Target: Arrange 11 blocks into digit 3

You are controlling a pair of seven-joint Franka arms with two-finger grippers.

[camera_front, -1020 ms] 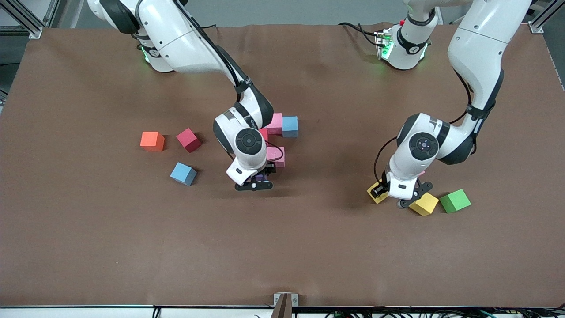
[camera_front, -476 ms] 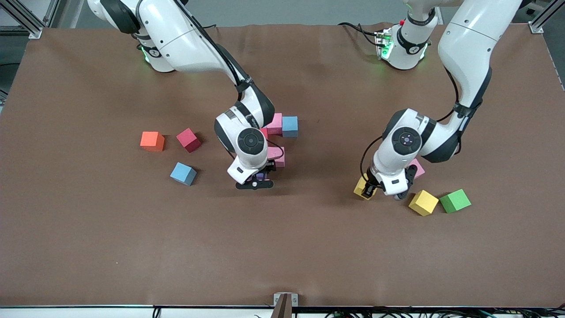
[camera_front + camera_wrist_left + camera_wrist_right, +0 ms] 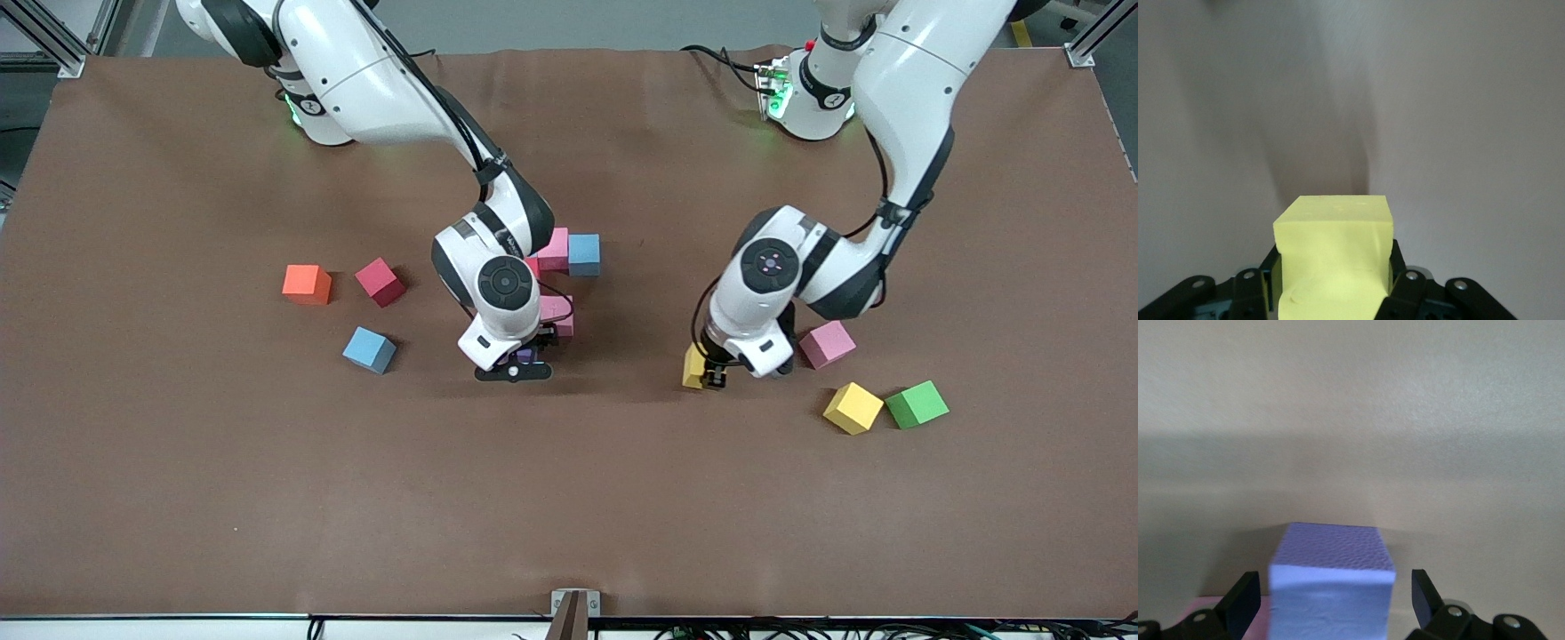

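From the front I see only slivers of the purple block (image 3: 526, 357) under my right tool (image 3: 520, 366), and the yellow block (image 3: 693, 367) half hidden by my left tool (image 3: 711, 373). The right arm covers part of the pink blocks (image 3: 558, 313).

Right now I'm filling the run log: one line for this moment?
left gripper: shut on yellow cube | right gripper: open around purple cube

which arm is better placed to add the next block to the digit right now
Left. The left gripper already holds a yellow block, carried toward the partial digit. The right gripper is open around a just-set purple block.
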